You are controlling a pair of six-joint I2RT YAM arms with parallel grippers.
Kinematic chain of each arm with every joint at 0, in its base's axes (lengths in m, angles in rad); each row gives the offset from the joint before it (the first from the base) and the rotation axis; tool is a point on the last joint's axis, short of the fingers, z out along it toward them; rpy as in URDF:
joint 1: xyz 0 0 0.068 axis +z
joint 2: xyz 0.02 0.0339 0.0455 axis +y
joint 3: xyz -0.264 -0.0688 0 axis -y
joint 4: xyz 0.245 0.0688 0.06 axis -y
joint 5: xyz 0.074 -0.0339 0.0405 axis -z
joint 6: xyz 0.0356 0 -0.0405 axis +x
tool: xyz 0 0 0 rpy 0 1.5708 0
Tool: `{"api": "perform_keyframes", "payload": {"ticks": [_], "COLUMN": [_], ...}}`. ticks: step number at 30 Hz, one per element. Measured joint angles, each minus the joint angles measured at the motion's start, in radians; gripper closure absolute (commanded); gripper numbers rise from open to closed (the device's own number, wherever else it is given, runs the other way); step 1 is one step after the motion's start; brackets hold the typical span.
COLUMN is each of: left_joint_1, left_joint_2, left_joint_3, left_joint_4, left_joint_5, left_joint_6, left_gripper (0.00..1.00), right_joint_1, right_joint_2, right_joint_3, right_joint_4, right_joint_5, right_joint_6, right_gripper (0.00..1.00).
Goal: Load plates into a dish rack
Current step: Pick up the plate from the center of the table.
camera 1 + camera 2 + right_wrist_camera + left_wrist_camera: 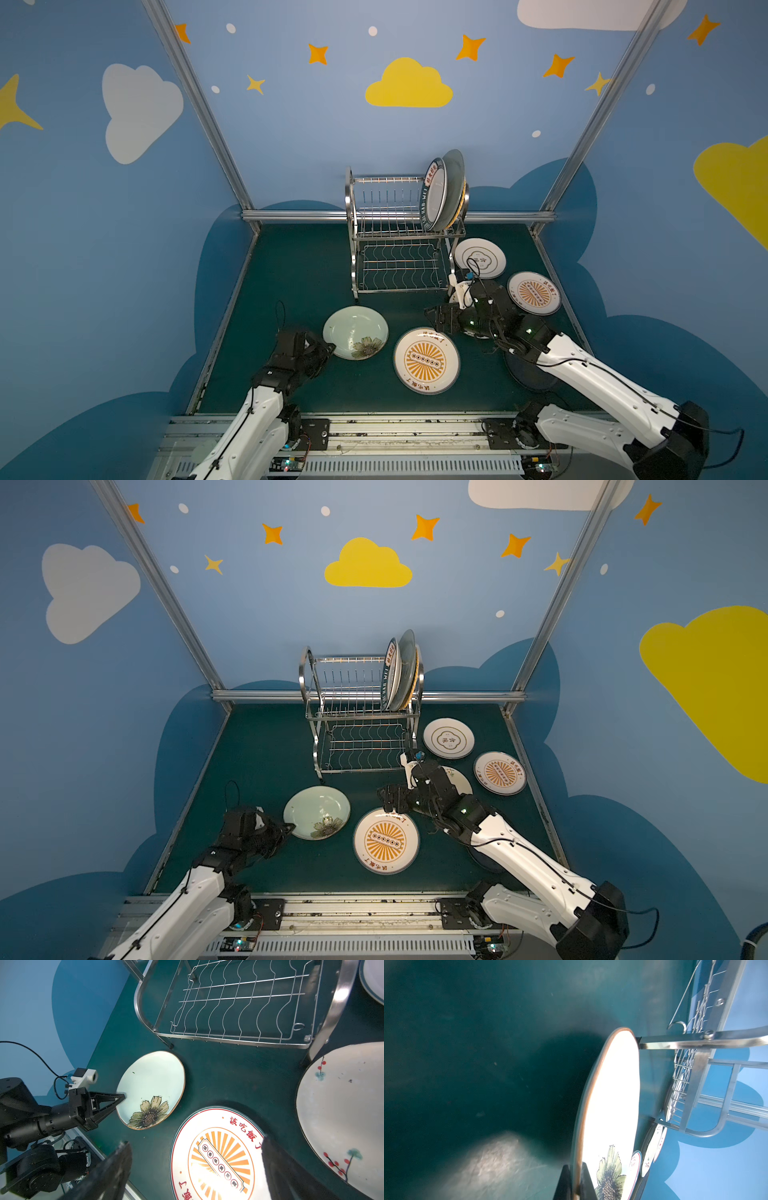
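My left gripper [330, 347] [291, 825] [577, 1184] [122, 1097] is shut on the near left rim of the pale green flower-printed plate [355, 332] [316, 812] [610, 1105] [151, 1084], low over the table. Whether the plate is lifted I cannot tell. My right gripper [432, 318] [384, 798] [195, 1140] hangs open over the far edge of an orange-sunburst plate [427, 359] [385, 839] [218, 1159], holding nothing. The dish rack [351, 216] [308, 688] [695, 1043] [228, 1040] stands at the back, with upright plates [442, 191] [399, 671] at the right end of its upper tier.
Flat on the green table [291, 291], right of the rack, lie a cream emblem plate [480, 257] [449, 737] and a second sunburst plate [534, 293] [500, 773]. A cream sprigged plate [342, 1115] and a dark navy plate [528, 374] lie under my right arm.
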Motion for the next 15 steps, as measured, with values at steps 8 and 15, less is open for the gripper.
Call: {"api": "perform_keyframes", "payload": {"ticks": [8,15], "left_joint_1": [0.0,-0.007], "left_joint_2": [-0.093,-0.097], "left_joint_3": [0.0,0.013], "left_joint_4": [-0.023,0.03], "left_joint_5": [0.058,0.141], "left_joint_6": [-0.058,-0.108], "left_gripper": [0.96,0.96], "right_joint_1": [-0.037,-0.08], "right_joint_2": [0.0,0.001], "right_joint_3": [-0.021,-0.033], "right_joint_4": [0.005,0.023], "right_joint_5": [-0.011,-0.051], "right_joint_6": [0.06,0.115], "right_gripper": [0.05,0.05]}}
